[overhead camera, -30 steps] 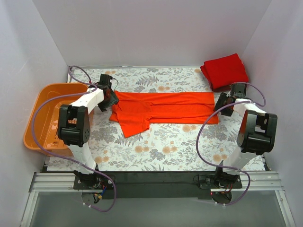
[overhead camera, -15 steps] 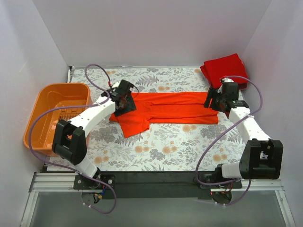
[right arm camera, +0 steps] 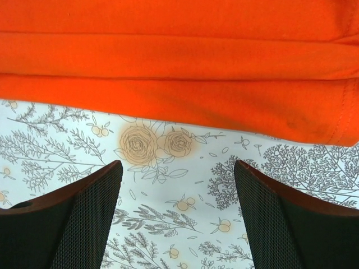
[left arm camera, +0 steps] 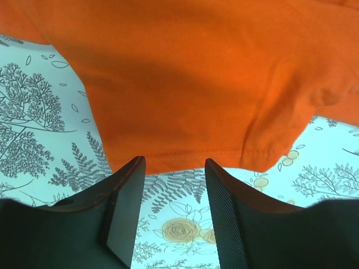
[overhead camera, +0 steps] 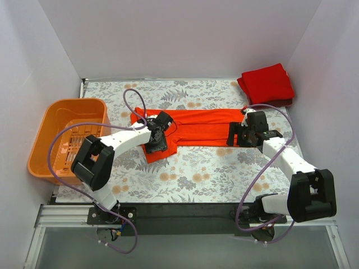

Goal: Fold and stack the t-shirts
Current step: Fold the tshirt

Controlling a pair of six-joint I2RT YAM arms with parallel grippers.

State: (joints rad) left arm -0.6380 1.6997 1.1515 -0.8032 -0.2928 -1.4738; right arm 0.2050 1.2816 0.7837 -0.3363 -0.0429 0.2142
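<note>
Robot lab test booth: plain white walls, aluminium mounting rail, floral tablecloth.

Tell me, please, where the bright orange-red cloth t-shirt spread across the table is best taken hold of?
Probably the near edge of the bright orange-red cloth t-shirt, approached low from the robot's side. It lies flat on the floral table, straight ahead of both tools. The stitched sleeve hem faces the left tool, and the long folded edge faces the right tool.
</note>
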